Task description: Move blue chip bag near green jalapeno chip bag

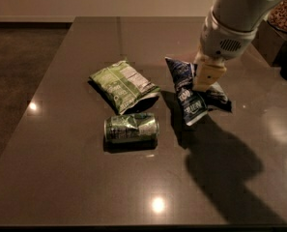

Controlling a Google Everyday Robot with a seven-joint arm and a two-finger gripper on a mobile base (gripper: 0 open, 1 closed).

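Camera view. We see a dark grey table, smooth and glossy like polished stone, with small round light reflections on its surface.

Near the table's centre lies the green jalapeno chip bag. It is light green, flattish and roughly rectangular. A white label panel sits toward its 2 o'clock corner and a dark edge runs along its lower side. The foil is lightly wrinkled.

At 6 o'clock from it, just beside but apart, a crushed green can lies on its side. Its metal is dented and shiny.

At 3 o'clock from the green bag the blue chip bag hangs in the air. It is near the green bag, with a narrow strip of bare table between them. It is dark navy foil with white lettering, heavily crumpled. One pointed flap stands up toward 11 o'clock and another spreads flat toward 4 o'clock.

The gripper comes down from 1 o'clock on a thick white arm, a rounded housing with a vent grille. Its tan, blocky end is clamped on the crumpled middle of the blue bag. A broad soft shadow falls on the table at 5 o'clock from the bag.
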